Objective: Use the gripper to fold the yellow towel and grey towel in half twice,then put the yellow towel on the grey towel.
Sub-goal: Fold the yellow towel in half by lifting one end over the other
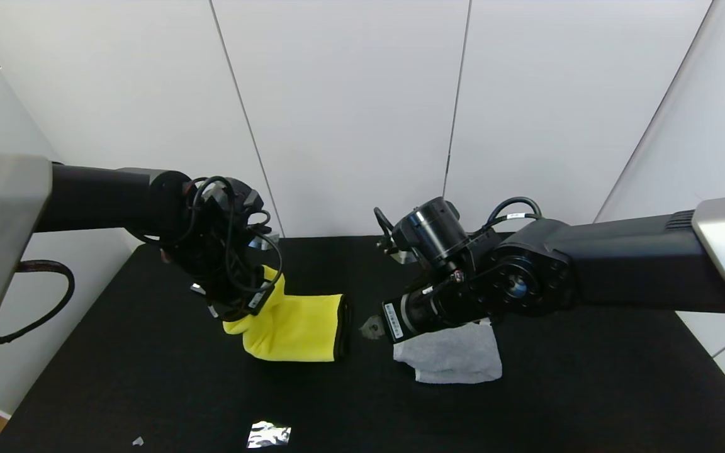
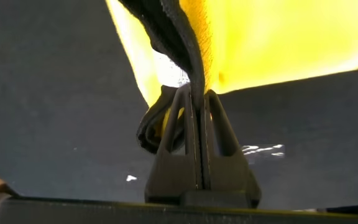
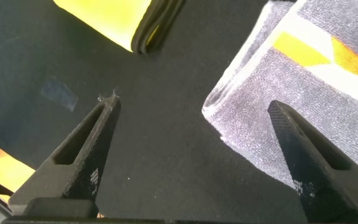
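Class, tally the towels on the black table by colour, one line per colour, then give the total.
Yellow towel: 1
Grey towel: 1
Total: 2

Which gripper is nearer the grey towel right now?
Right. The right gripper hangs open just above the grey towel's edge, holding nothing. The left gripper is farther off, shut on the yellow towel.

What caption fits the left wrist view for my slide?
Left gripper shut on the black-trimmed edge of the yellow towel, lifting it above the black table.
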{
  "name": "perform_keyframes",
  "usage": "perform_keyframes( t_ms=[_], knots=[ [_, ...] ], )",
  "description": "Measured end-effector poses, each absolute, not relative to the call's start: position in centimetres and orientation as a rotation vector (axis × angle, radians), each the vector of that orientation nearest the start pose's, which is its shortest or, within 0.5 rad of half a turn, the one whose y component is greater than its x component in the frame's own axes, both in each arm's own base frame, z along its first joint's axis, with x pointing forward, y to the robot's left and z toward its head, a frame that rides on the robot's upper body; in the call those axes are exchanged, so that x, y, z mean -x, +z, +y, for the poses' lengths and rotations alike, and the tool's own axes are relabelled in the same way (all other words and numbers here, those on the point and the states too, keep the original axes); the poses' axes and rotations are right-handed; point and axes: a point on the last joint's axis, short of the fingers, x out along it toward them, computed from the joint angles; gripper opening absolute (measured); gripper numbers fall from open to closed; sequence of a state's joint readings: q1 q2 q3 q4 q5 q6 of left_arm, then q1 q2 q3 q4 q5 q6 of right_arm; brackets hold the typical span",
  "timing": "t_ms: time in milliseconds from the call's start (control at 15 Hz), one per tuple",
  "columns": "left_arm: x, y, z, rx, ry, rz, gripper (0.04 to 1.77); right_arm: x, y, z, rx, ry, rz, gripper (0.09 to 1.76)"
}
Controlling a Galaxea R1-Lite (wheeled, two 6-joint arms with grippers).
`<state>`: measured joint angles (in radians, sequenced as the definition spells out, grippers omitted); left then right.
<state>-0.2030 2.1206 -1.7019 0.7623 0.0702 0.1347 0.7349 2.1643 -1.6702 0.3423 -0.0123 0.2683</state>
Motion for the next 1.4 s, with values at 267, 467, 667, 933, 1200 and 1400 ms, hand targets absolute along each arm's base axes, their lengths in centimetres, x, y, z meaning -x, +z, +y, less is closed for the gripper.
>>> perform_keyframes(
  t_ms=[267,467,667,933,1200,1400],
  knots=[
    [-37.3,15.6,-9.7,-0.297,-0.235,1.169,0.11,-31.7,15.7,28.5,0.067,0.563,0.874,1.71],
    [-36.9,15.5,-11.1,-0.303,-0.271,1.170,0.11,-31.7,15.7,28.5,0.066,0.563,0.874,1.71],
    [-36.8,15.2,-12.1,-0.281,-0.277,1.172,0.11,-31.7,15.7,28.5,0.066,0.563,0.874,1.71],
    [-36.7,14.4,-13.4,-0.241,-0.302,1.198,0.11,-31.7,15.7,28.5,0.067,0.563,0.874,1.71],
    [-36.4,13.9,-14.2,-0.208,-0.319,1.220,0.11,-31.7,15.6,28.5,0.067,0.563,0.874,1.71],
    [-36.5,13.7,-14.5,-0.191,-0.323,1.212,0.35,-31.7,15.6,28.5,0.067,0.563,0.875,1.71]
  ],
)
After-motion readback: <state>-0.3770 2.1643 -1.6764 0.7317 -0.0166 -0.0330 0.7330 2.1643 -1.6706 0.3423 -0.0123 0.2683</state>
